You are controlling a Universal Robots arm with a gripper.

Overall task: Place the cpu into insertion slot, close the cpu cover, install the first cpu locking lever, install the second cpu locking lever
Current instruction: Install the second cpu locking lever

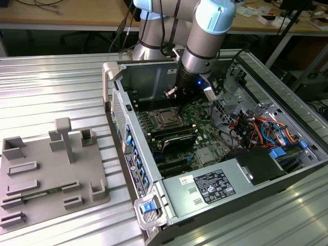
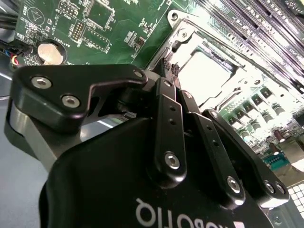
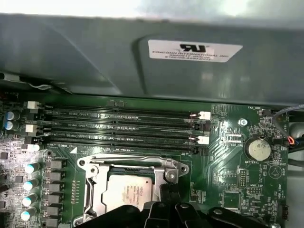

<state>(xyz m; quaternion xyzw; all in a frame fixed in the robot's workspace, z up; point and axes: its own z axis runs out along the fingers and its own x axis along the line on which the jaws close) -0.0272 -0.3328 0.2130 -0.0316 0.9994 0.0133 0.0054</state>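
Your black two-finger gripper has its fingers brought together, tips meeting at the near edge of the socket, and nothing is visibly pinched between them. In the exterior view the gripper hangs inside the open grey computer case, just above the board.

Right past the fingertips sits the cpu, a small flat square chip with a silver-grey metal top. It already lies in the insertion slot, the square socket with a silver metal frame on the green motherboard. The cpu cover, a thin silver frame plate with a large cut-out middle, appears to be lying down around the chip, since the chip's top shows through its opening in both wrist views. You cannot tell from these views whether either locking lever is hooked.

Watch for this: the tips are very close to the cover's edge and the chip. If you press off-line, the fingers could slide off the thin lever wire and scrape the board's small parts, or load the cover unevenly and tilt the chip on the socket contacts. The long black memory slots lie just beyond the socket, so an overshoot that way would strike them.
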